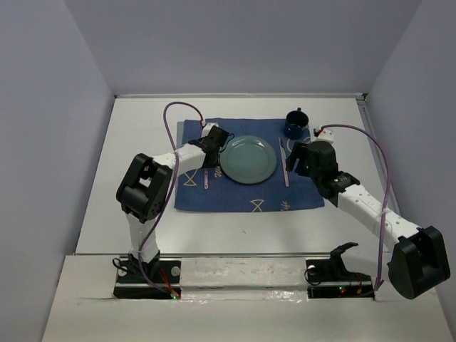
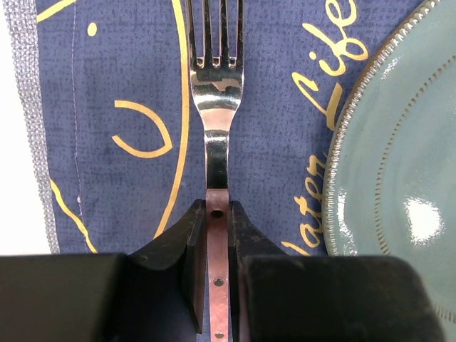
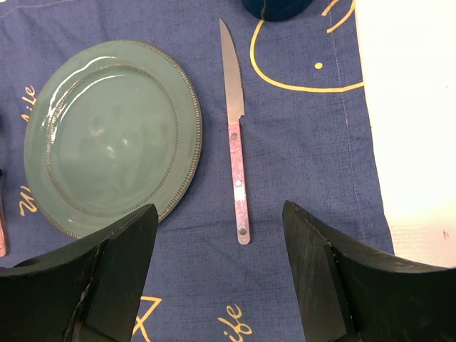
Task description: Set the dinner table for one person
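On the white dinner table [image 1: 128,214] lies a dark blue cloth [image 1: 235,199] with a teal plate [image 1: 248,159] in its middle. A fork [image 1: 206,177] with a pink handle lies left of the plate, a knife [image 1: 286,167] with a pink handle right of it. My left gripper [image 1: 214,144] is shut on the fork [image 2: 214,92], its jaws pressed against both sides of the handle [image 2: 217,221], and the fork lies flat on the cloth [image 2: 107,71]. My right gripper [image 1: 299,158] is open and empty above the near end of the knife [image 3: 235,135], midpoint [image 3: 219,210].
A dark blue cup [image 1: 295,124] stands at the cloth's far right corner, just beyond the knife tip; its base shows in the right wrist view [image 3: 274,7]. Bare white table [image 3: 413,107] lies right of the cloth. Walls close in the table on three sides.
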Available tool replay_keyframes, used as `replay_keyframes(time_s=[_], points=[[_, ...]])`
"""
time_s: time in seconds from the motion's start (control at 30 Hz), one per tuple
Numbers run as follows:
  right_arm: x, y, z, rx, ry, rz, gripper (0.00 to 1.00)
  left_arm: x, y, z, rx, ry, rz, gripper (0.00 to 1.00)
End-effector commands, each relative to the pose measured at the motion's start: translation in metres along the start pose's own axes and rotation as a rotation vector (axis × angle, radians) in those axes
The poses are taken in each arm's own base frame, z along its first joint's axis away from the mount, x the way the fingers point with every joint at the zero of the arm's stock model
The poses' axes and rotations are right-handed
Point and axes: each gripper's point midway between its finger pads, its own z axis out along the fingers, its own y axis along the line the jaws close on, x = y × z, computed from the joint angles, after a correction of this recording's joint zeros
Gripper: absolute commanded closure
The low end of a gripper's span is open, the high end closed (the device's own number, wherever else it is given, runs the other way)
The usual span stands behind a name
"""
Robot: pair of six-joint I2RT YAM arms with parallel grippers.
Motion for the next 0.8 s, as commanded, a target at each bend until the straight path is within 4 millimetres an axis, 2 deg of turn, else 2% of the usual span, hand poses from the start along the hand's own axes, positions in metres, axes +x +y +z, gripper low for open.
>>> replay_keyframes(time_s=[0.0, 0.03, 0.17, 0.23, 0.27, 0.33, 0.37, 0.47, 0.57, 0.6, 0.67, 0.7, 0.77], points=[[-0.008, 0.002, 0.001, 0.0, -0.04, 0.005, 0.24, -0.023, -0.004, 0.002, -0.007, -0.062, -0.024, 0.96], [-0.008, 0.002, 0.0, 0.0, -0.042, 0.005, 0.24, -0.023, -0.005, 0.003, -0.011, -0.062, -0.021, 0.88], [-0.008, 0.001, 0.0, 0.004, -0.046, 0.007, 0.24, -0.023, -0.001, 0.003, -0.031, -0.066, -0.023, 0.66], [-0.009, 0.0, -0.002, 0.005, -0.051, 0.007, 0.24, -0.024, 0.0, 0.002, -0.034, -0.069, -0.025, 0.61], [-0.011, 0.0, -0.003, 0.004, -0.057, 0.011, 0.24, -0.024, 0.001, 0.001, -0.036, -0.07, -0.025, 0.53], [-0.012, 0.0, -0.004, 0.003, -0.061, 0.012, 0.24, -0.029, 0.002, -0.004, -0.032, -0.083, -0.029, 0.42], [-0.013, 0.0, -0.007, -0.001, -0.067, 0.014, 0.24, -0.031, 0.002, -0.006, -0.032, -0.088, -0.027, 0.33], [-0.017, 0.001, -0.01, -0.008, -0.08, 0.02, 0.24, -0.045, 0.008, -0.02, -0.04, -0.13, -0.048, 0.21], [-0.025, 0.004, -0.019, -0.035, -0.109, 0.035, 0.24, -0.067, 0.014, -0.047, -0.034, -0.196, -0.077, 0.13], [-0.029, 0.005, -0.025, -0.049, -0.133, 0.045, 0.24, -0.081, 0.015, -0.068, -0.008, -0.242, -0.101, 0.12], [-0.038, 0.01, -0.033, -0.084, -0.171, 0.061, 0.23, -0.094, 0.014, -0.092, 0.022, -0.301, -0.123, 0.09], [-0.048, 0.013, -0.044, -0.115, -0.208, 0.075, 0.22, -0.107, 0.013, -0.121, 0.054, -0.367, -0.14, 0.08], [-0.06, 0.02, -0.059, -0.166, -0.248, 0.088, 0.2, -0.117, 0.011, -0.15, 0.096, -0.435, -0.139, 0.05]])
